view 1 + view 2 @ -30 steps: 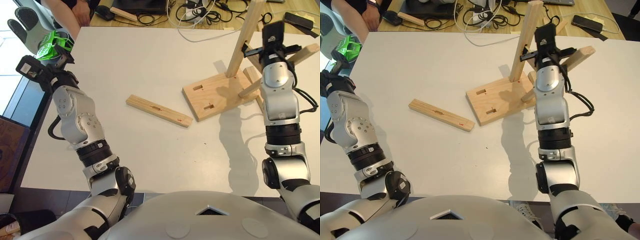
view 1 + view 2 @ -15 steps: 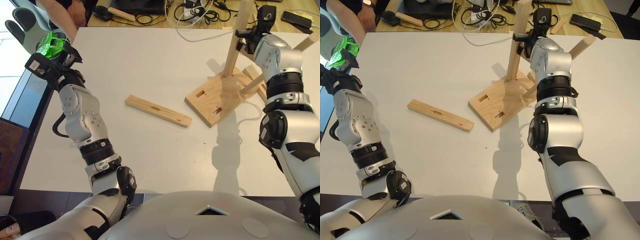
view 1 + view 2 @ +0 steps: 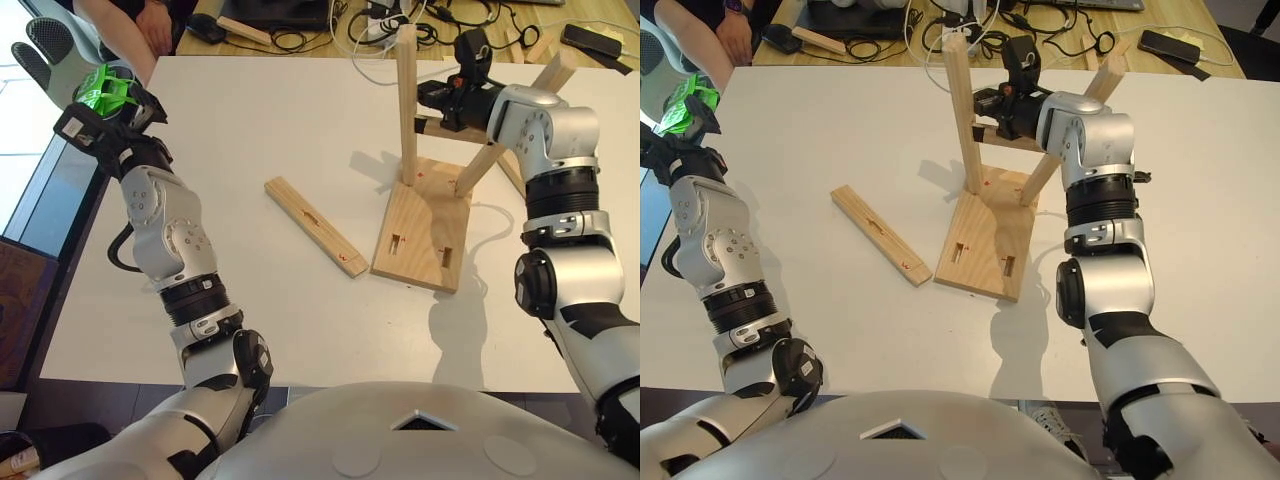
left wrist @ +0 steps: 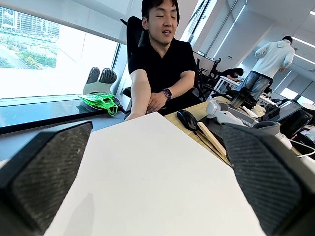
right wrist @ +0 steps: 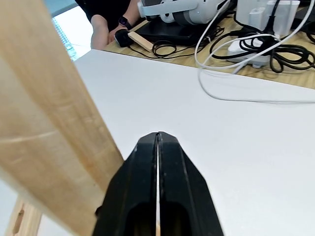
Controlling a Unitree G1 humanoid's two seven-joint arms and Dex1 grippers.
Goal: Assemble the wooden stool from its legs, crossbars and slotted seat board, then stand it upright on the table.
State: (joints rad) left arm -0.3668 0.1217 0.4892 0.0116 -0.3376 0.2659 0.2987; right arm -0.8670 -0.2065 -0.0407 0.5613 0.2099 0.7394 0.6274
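Observation:
The slotted seat board [image 3: 415, 238] lies flat on the white table [image 3: 250, 130] with two empty slots at its near end. Two legs rise from its far end: one upright [image 3: 406, 100], one leaning to the right [image 3: 508, 125]. A crossbar [image 3: 1006, 143] joins them. My right gripper [image 3: 432, 100] is shut, empty, by this crossbar between the legs; the right wrist view has its fingers [image 5: 177, 196] pressed together beside the upright leg [image 5: 54, 128]. A loose slotted slat [image 3: 312, 226] lies just left of the board. My left gripper [image 4: 152, 187] hangs open over the table's far left corner, holding nothing.
Cables and a power strip [image 3: 385, 22] crowd the desk beyond the table's far edge, with a spare wooden piece [image 3: 245, 29] there. A person's arm [image 3: 125, 25] rests by the far left corner, near a green object [image 3: 105, 90]. Bare table spreads at the near side.
My right arm swung the leg assembly leftward, and the seat board turned until it points toward me. The loose slat was pushed and rotated. My left arm stayed almost still.

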